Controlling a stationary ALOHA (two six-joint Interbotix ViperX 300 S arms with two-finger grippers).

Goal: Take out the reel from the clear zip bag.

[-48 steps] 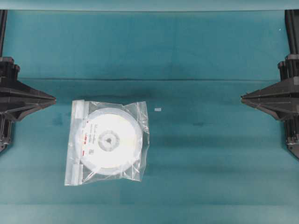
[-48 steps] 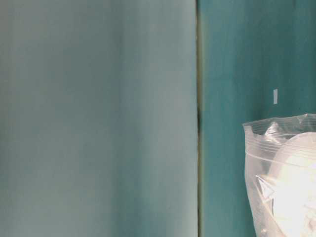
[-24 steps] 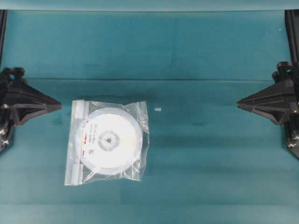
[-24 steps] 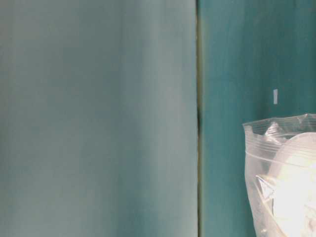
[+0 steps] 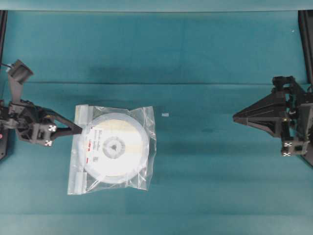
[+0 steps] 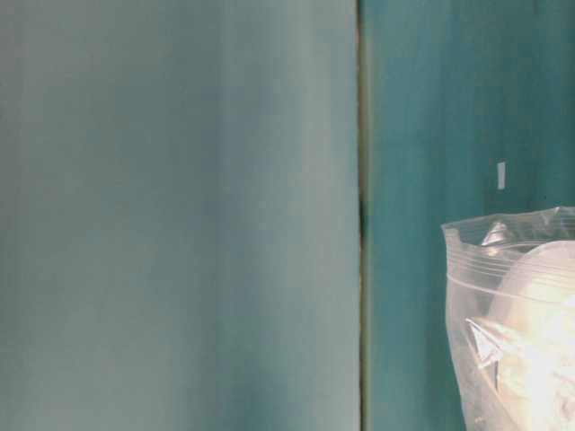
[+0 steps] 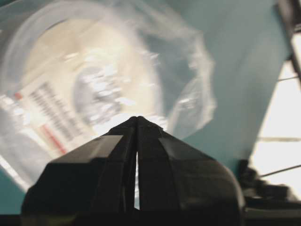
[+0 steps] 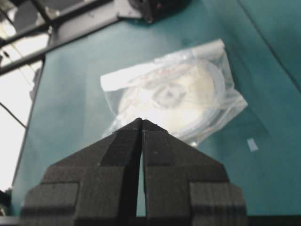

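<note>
The clear zip bag lies flat on the teal cloth, left of centre, its zip strip along its left edge. Inside it sits the white reel with a grey hub and a red-marked label. My left gripper is shut with nothing in it, its tip at the bag's left edge. In the left wrist view the gripper points at the reel through the bag. Far to the right, my right gripper is shut and empty; its wrist view shows the gripper aimed at the bag and the reel.
A small white scrap lies on the cloth just right of the bag, also the scrap in the right wrist view. A fold line crosses the cloth behind the bag. The table-level view shows the bag's corner and a pale wall.
Both arms have swung in from the table's sides. The left gripper has reached the bag's left edge; the right has moved a little leftward. The bag and reel have not moved.
</note>
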